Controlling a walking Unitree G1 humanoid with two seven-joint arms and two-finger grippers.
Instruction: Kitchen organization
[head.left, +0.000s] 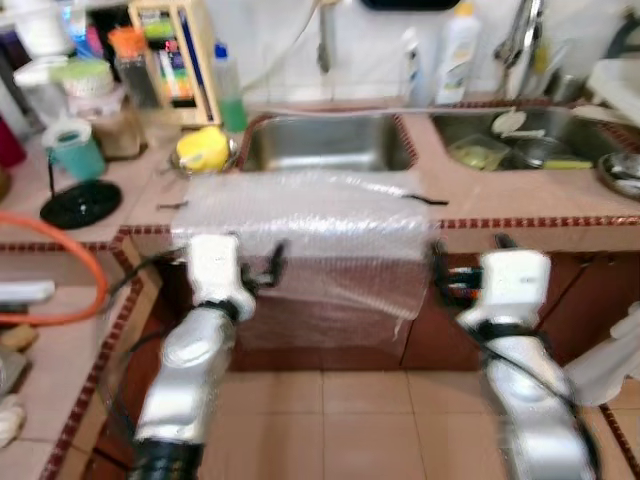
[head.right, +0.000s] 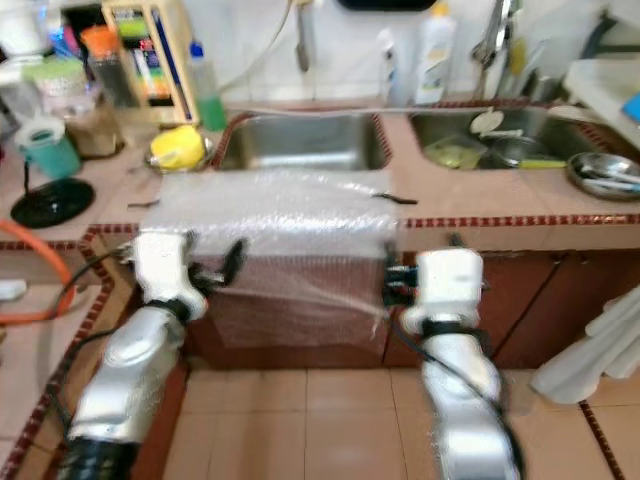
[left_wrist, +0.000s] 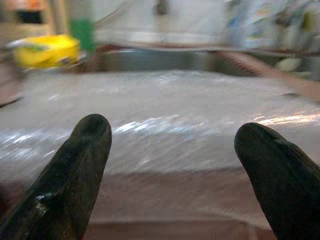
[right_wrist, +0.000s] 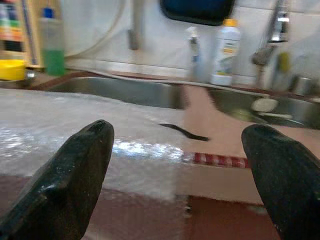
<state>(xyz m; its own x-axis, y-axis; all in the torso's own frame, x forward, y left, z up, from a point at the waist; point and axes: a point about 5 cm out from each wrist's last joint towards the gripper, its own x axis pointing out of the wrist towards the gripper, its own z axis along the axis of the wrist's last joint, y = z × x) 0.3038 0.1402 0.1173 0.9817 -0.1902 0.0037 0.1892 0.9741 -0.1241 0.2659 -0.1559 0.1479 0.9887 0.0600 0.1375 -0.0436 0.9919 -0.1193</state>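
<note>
A sheet of clear bubble wrap (head.left: 310, 225) lies on the tiled counter (head.left: 520, 205) in front of the left sink (head.left: 325, 145), and its front part hangs down over the cabinet. My left gripper (head.left: 272, 265) is held up at the sheet's left hanging edge, open, with nothing between its fingers (left_wrist: 75, 170). My right gripper (head.left: 442, 272) is at the sheet's right hanging edge, also open and holding nothing, its fingers (right_wrist: 75, 175) spread wide. In both wrist views the wrap (left_wrist: 165, 115) sits just beyond the fingertips, not touched.
A yellow object in a bowl (head.left: 203, 148), a green bottle (head.left: 230, 90) and a wooden rack (head.left: 175, 55) stand left of the sink. The right sink (head.left: 520, 140) holds dishes. A thin black strip (head.left: 425, 199) lies beside the wrap. An orange hose (head.left: 60, 270) crosses the left counter.
</note>
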